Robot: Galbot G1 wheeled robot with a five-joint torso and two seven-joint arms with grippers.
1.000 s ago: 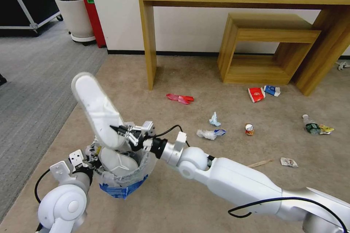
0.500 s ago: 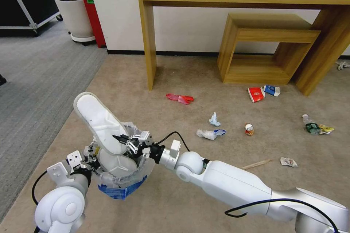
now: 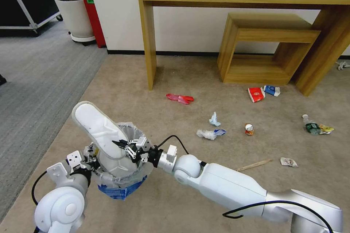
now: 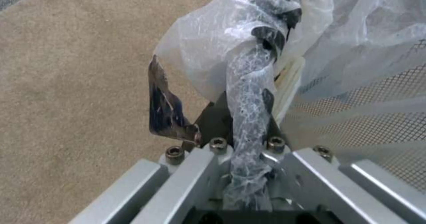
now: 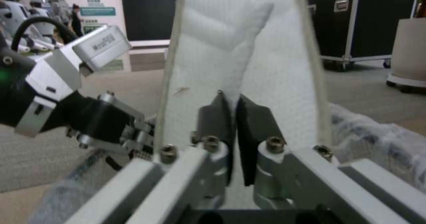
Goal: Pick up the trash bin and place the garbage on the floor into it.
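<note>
Your right end effector (image 3: 123, 145) has lowered the white slipper (image 3: 98, 131) further into the trash bin (image 3: 122, 174).
Its fingers are opening to release the slipper; your left end effector (image 3: 89, 158) grips the bin's bagged rim above the floor (image 3: 189, 204).

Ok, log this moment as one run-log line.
left gripper: shut on trash bin rim, bin held up | right gripper: opening to release white slipper, toe in bin | another slipper inside
</note>
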